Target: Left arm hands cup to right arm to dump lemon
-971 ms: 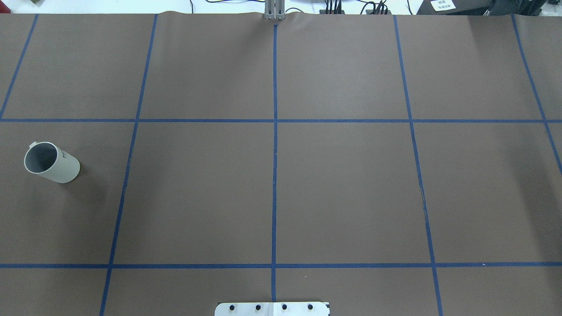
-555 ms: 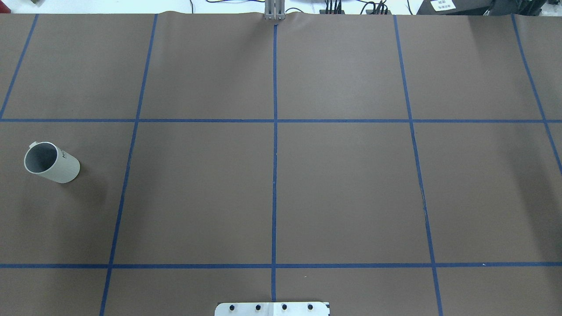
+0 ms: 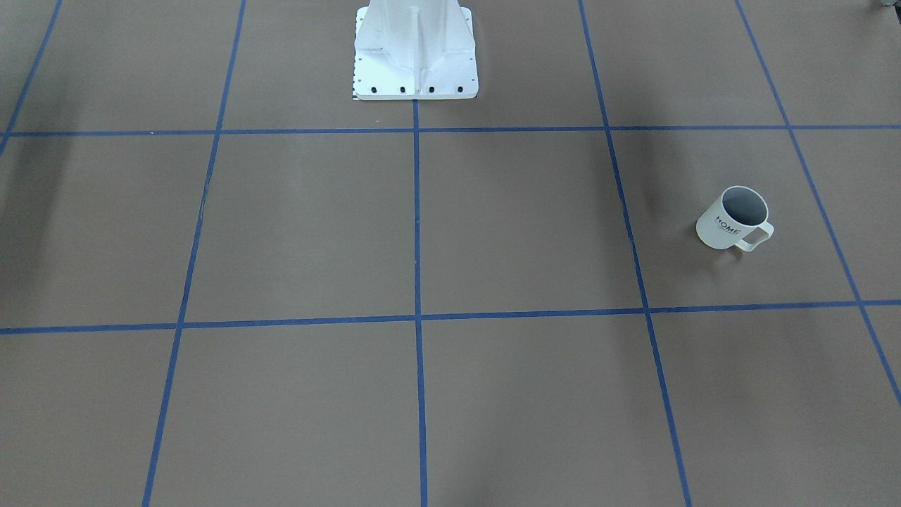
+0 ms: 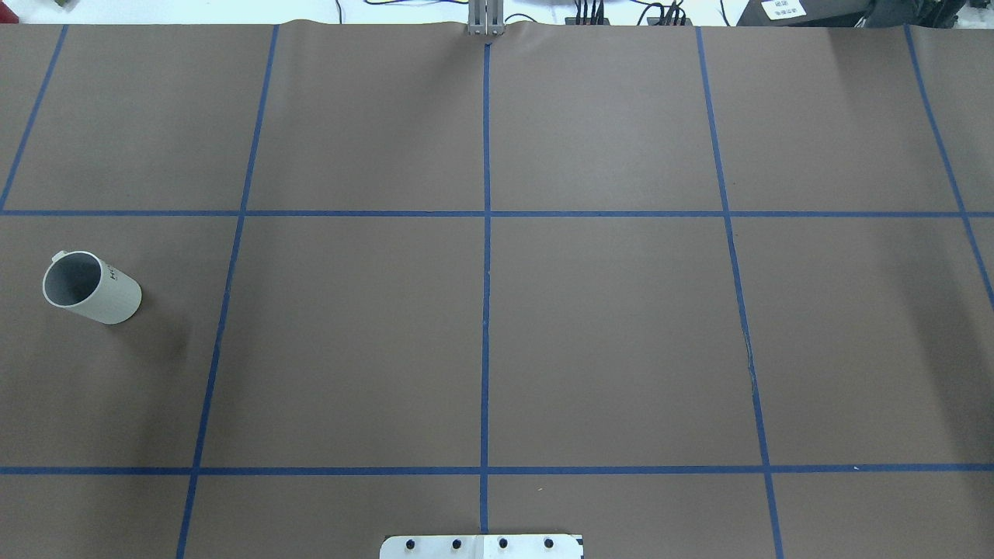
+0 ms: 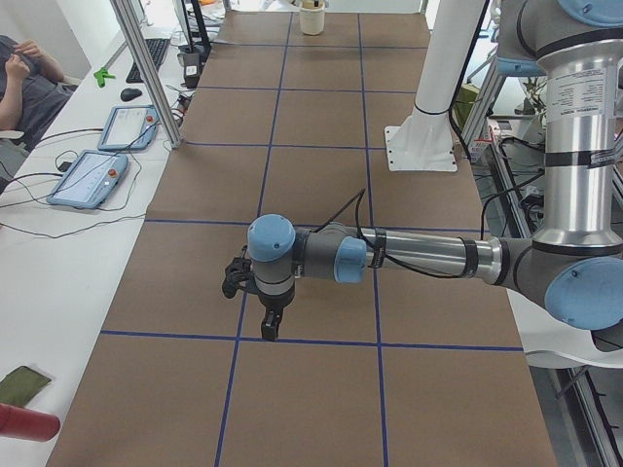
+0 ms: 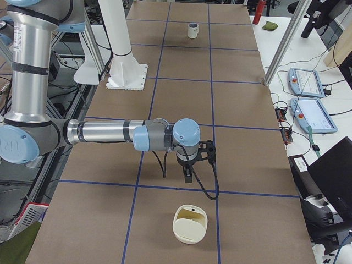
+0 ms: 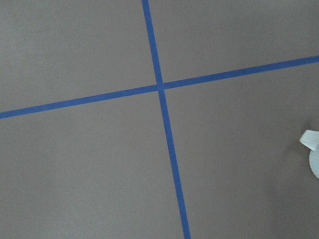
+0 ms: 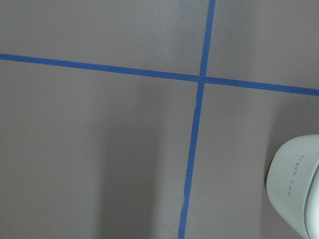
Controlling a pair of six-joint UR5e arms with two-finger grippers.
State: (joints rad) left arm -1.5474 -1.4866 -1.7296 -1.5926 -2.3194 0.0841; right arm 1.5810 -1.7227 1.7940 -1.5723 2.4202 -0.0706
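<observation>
The cup (image 4: 92, 288) is an off-white mug with "HOME" lettering. It stands upright at the table's left side, and shows in the front view (image 3: 733, 219) and far off in the exterior right view (image 6: 193, 30). Its handle edge shows in the left wrist view (image 7: 311, 141). No lemon shows; the cup's inside looks dark. The left gripper (image 5: 267, 326) hangs above the table and covers the cup's spot in the exterior left view. The right gripper (image 6: 188, 176) hangs over the right side, near a cream bin. I cannot tell whether either gripper is open or shut.
A cream trash can (image 6: 190, 223) stands on the table's right end and shows in the right wrist view (image 8: 299, 191) and far off in the exterior left view (image 5: 311, 17). The white robot base (image 3: 415, 53) stands at mid-table. Blue tape lines grid the brown table (image 4: 606, 334).
</observation>
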